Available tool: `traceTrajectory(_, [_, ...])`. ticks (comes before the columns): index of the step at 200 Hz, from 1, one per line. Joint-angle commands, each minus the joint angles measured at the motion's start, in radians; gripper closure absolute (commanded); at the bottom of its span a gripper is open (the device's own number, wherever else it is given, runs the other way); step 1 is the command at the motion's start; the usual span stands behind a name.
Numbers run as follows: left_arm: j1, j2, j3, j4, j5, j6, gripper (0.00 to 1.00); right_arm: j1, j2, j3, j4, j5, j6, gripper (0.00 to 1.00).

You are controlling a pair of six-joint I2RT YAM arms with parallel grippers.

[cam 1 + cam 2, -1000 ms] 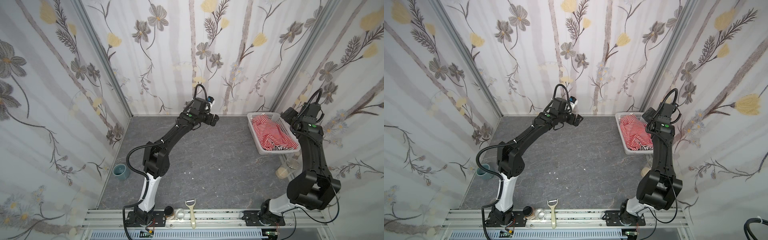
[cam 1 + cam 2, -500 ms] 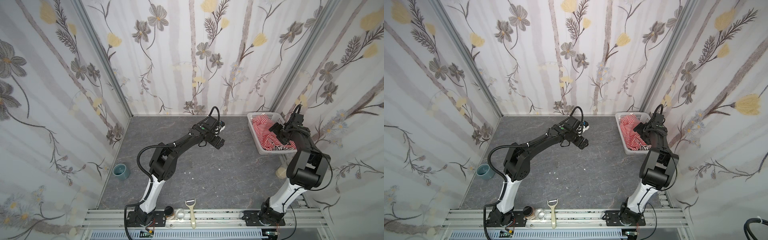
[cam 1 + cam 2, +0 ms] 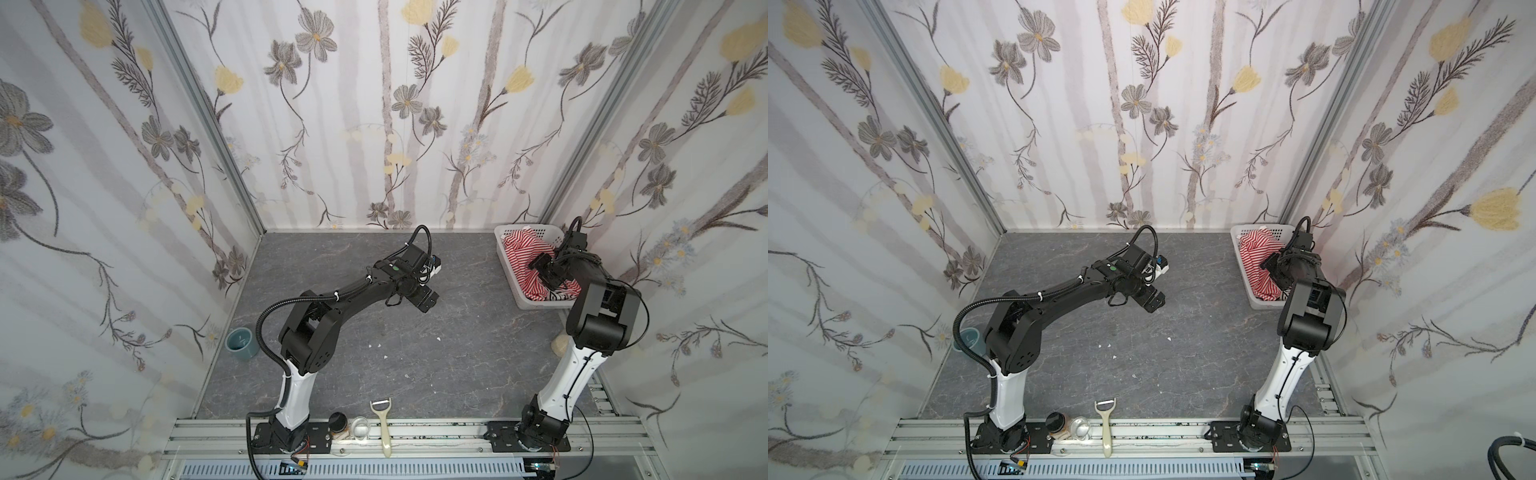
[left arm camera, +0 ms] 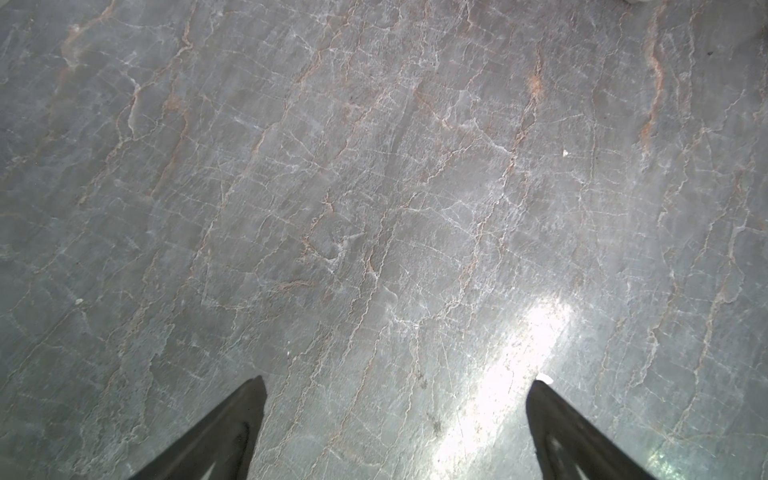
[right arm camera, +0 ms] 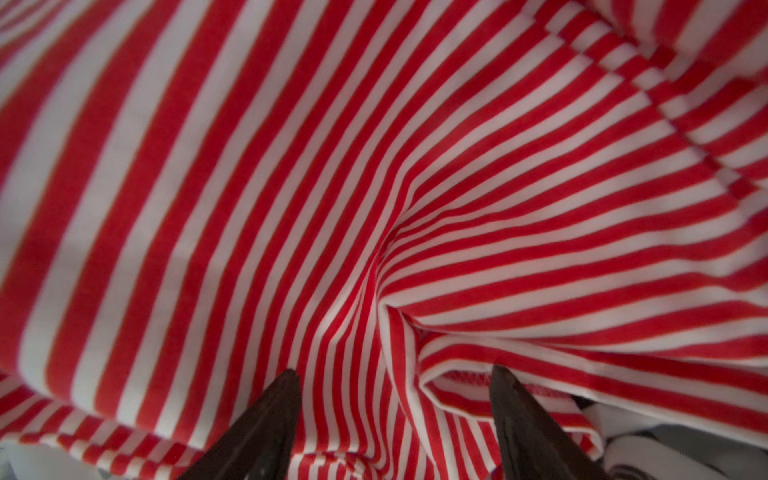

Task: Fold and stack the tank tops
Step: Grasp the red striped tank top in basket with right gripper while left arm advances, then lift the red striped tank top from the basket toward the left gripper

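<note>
Checking in on the tank tops: both are bunched up inside the white basket (image 3: pixel 508 270), so I'll place everything off that. The red-and-white tank top (image 3: pixel 521 249) lies on top and fills most of the basket. A bit of the white tank top with black stripes (image 3: pixel 556 296) peeks out from under it at the basket's end nearest the arm bases. The right end effector (image 3: pixel 540 266) is down inside the basket, nose into the red stripes. From its wrist camera the two fingertips (image 5: pixel 274 415) stand apart against the cloth with a raised fold of the red-and-white top running between them, and it doesn't look pinched tight as far as I can see. The left end effector (image 3: pixel 428 301) is well to the left of the basket, above the grey worktop (image 3: pixel 457 353), with its fingers spread wide and only bare marble showing between them. A peeler (image 3: pixel 384 424) lies far from the basket, down by the front rail.
</note>
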Motion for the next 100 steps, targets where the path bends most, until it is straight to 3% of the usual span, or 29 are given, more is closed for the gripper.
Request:
traceTrajectory(1, [0.005,-0.03,-0.029,0.051,-0.027,0.022,0.0,0.008,0.039,0.04,0.012,0.004,0.02,0.31])
traceTrajectory(41, [0.028,-0.063,-0.065,0.065,-0.048,0.023,0.0,0.028,0.063,0.062,-0.006,0.031,0.016,0.59])
traceTrajectory(70, [0.061,-0.075,-0.081,0.072,-0.042,0.014,0.0,0.04,0.031,0.054,-0.014,0.037,0.003,0.99])
traceTrajectory(100, [0.104,-0.09,-0.087,0.072,-0.026,0.005,0.0,0.052,-0.106,0.006,0.008,0.033,0.005,1.0])
